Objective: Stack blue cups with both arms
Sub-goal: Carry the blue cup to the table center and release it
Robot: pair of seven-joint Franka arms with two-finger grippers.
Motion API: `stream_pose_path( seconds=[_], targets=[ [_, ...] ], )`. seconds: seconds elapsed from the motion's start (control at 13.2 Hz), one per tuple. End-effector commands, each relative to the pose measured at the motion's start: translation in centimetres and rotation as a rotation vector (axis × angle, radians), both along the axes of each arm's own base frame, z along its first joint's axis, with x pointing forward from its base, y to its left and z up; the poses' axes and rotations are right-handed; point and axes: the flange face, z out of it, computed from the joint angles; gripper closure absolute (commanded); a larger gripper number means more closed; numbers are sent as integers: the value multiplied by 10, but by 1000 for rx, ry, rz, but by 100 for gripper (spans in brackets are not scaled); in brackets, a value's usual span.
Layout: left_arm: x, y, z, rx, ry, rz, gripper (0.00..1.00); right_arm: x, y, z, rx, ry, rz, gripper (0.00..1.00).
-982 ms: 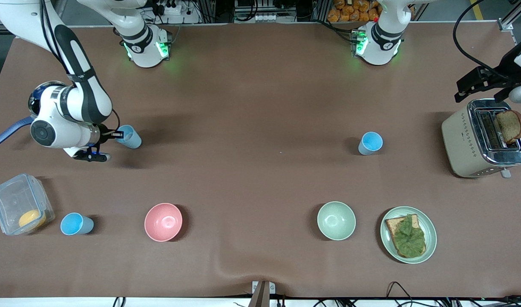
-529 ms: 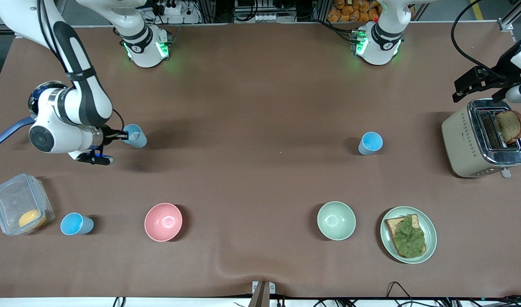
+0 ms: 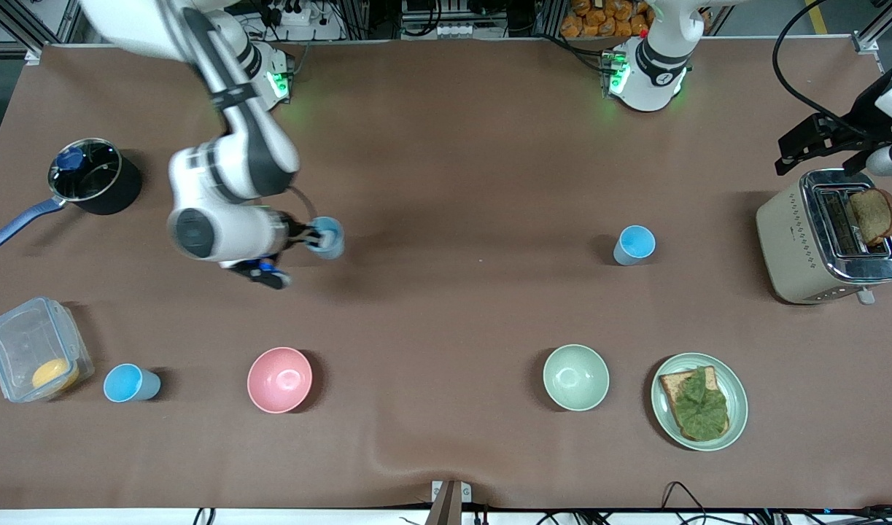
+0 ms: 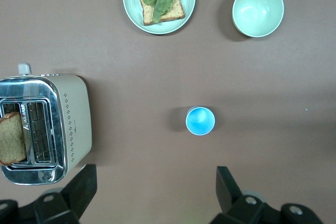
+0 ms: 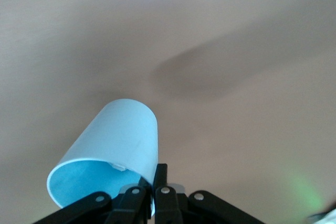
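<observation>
While my right tool [image 3: 313, 238] pinches the rim of a pale blue cup [image 3: 327, 238], I've got it lifted off the bench [image 3: 446, 146] just left of centre frame in the front view, mid-carry. The right wrist view confirms it: fingers pressed together on the cup wall [image 5: 113, 156], cup tilted, mouth toward the camera.

Target looks to be bare bench near the middle, short of the brighter blue cup [image 3: 634, 244], standing upright right of centre in the front view, mouth up. My left tool [image 3: 817, 142] hangs at the far right edge over the toaster [image 3: 828, 237], spread wide and holding nothing; the left wrist view has that cup [image 4: 200, 120] dead centre below it. A third blue cup [image 3: 130, 383] sits lower left, beside the plastic box [image 3: 37, 357].

Next, as I judge it: travel on toward the middle, right the tilt, lower to the bench, then let go. Still tilted and the cup would tip over, I'd say.

Writing? None I can read — only a small mark on each base ring, too small to make out.
</observation>
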Motion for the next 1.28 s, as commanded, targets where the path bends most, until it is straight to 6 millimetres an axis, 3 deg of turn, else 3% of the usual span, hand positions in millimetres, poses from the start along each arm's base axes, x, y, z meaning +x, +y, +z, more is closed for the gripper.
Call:
stream_pose_path(
  seconds=[0.0, 0.23, 0.45, 0.68, 0.83, 0.91, 0.98, 1.06, 1.21],
  targets=[
    [-1, 1, 3, -7, -11, -8, 0, 16, 73, -10, 9, 25, -92, 100],
    [-2, 4, 2, -7, -8, -3, 0, 13, 123, -22, 27, 19, -125, 100],
    [-2, 4, 2, -6, -6, -5, 0, 4, 160, -35, 62, 5, -114, 100],
    [-1, 1, 3, -3, -12, -14, 0, -4, 181, -47, 69, -36, -117, 100],
    [1, -2, 3, 3, -20, -20, 0, -7, 185, -54, 65, -35, -112, 100],
    [4, -4, 4, 2, -40, -26, 0, -7, 185, -53, 68, -35, -114, 88],
    [9, -4, 4, 1, -43, -33, 0, -6, 185, -52, 65, -30, -129, 39],
    [9, -4, 4, 1, -42, -36, 0, -8, 188, -47, 66, -36, -127, 0],
    [17, 2, -3, -5, -34, -16, 0, 6, 188, -18, 95, -68, -116, 0]
  ],
)
